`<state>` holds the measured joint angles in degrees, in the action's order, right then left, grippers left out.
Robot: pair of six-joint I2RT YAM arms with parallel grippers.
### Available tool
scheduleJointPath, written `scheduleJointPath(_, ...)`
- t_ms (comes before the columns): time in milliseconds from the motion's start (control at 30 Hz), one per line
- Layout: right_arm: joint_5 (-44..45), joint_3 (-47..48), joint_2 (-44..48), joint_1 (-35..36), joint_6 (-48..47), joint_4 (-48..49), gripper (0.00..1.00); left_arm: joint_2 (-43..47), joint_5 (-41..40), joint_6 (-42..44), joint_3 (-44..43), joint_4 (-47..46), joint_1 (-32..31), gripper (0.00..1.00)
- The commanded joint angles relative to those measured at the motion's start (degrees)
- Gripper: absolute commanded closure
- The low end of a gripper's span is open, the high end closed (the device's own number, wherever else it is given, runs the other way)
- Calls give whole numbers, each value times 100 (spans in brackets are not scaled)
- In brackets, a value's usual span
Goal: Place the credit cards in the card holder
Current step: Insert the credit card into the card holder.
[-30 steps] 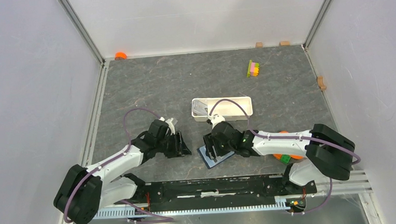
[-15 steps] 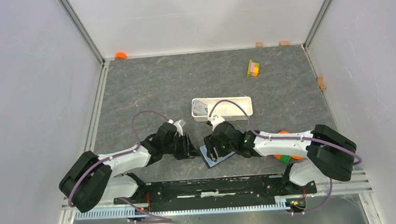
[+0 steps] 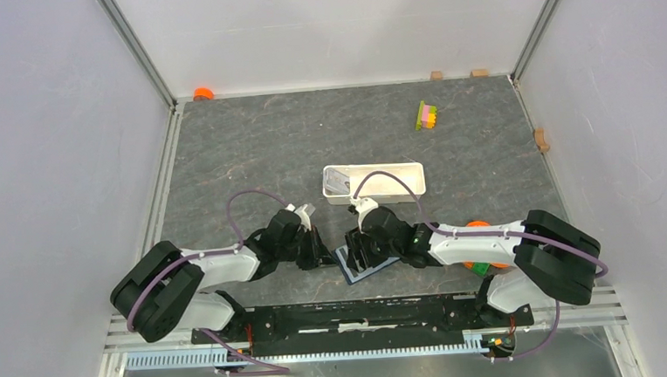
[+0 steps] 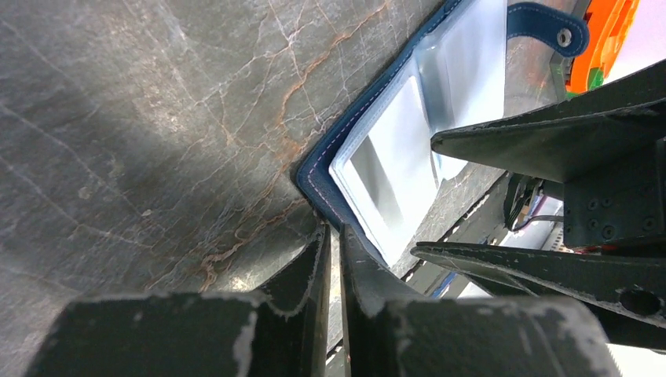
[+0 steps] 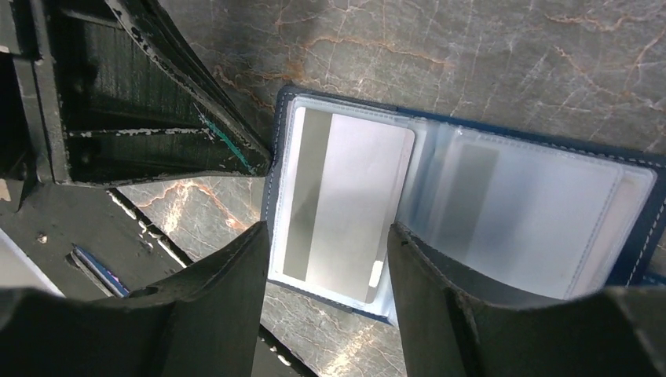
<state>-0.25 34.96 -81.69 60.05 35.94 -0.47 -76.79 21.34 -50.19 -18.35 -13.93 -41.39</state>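
The left gripper [image 3: 322, 256] and right gripper [image 3: 357, 255] hung low over the open card holder [image 3: 363, 272] near the arm bases. Just beyond it sat the white tray [image 3: 400, 193], long axis left to right, with spare credit cards [image 3: 338, 181] at its left end, nearly midway between the arms.

In the left wrist view, the jaws were drawn almost together on the holder's navy corner, apparently pinching it.

In the right wrist view, the jaws stood wide and empty, straddling the pocketed card [image 5: 345, 204]. That likely made the right arm the one free to fetch.
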Motion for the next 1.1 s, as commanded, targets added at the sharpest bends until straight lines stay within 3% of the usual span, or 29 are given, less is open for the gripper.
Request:
scheduleJointPath(0, -412, -162, 8, -2, 112, 812, 40, -133, -12, -123, 33, -391, -36, 85)
scheduleJointPath(200, -554, -154, 69, 4, 126, 915, 42, -58, -121, -113, 36, -339, -36, 85)
scheduleJointPath(400, 188, 168, 725, -175, -162, -324, 35, 492, -440, 104, -80, 342, -36, 72)
scheduleJointPath(633, 37, -290, 1325, -818, -262, -770, 35, 779, -455, 11, -235, 515, -76, 63)
scheduleJointPath(1067, -477, -881, 1406, -1094, -221, -429, 47, 385, -534, -149, -285, 321, -352, 64)
